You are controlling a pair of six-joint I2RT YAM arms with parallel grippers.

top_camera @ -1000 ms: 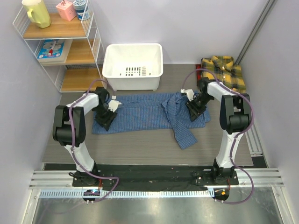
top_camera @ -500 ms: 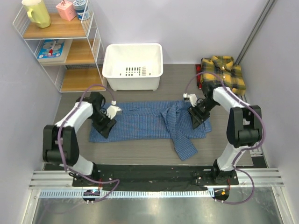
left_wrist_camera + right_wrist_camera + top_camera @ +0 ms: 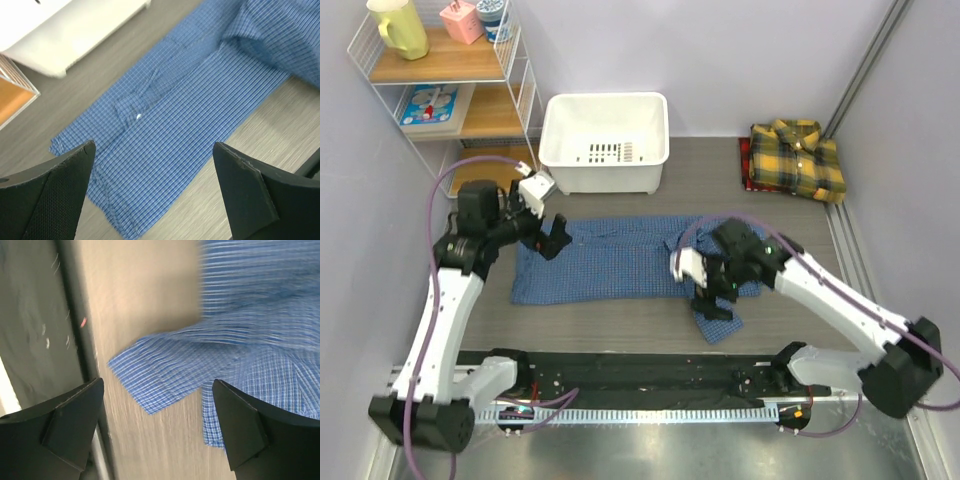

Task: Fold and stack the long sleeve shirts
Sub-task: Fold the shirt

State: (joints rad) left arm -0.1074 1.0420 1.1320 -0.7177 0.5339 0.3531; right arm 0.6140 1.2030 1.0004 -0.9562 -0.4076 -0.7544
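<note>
Starting at the left, the top camera shows a wire shelf [image 3: 445, 100] with a yellow jug [image 3: 398, 27] and a pink box [image 3: 462, 22] on top. Only this camera shows the jug and the box. The left gripper [image 3: 552, 236] hangs above the left end of the blue shirt [image 3: 610, 265]. The left wrist camera shows its black fingers [image 3: 45, 200] spread wide with nothing between them. Far below them, the blue shirt lies flat on the table [image 3: 620, 325]. A white tub [image 3: 605, 140] stands just behind the shirt.

The blue shirt stretches long across the middle of the table, and one sleeve [image 3: 718, 320] points toward the near edge. The right gripper [image 3: 712, 297] hangs over that sleeve. Its fingers are wide apart too and hold nothing. The right wrist camera is blurry, but it shows the end of the sleeve close to the black strip [image 3: 35, 315] along the table's near edge. At the far right corner lies the yellow plaid shirt [image 3: 795, 158], folded. Only the top camera shows it.

A second ago both grippers were down on the blue shirt, one at each end. Now both have let go. The left arm has lifted and moved a little toward the far side. The right arm has come round to the near side.

A blue picture [image 3: 428, 103] lies on the middle shelf, and its words are too small to read.
</note>
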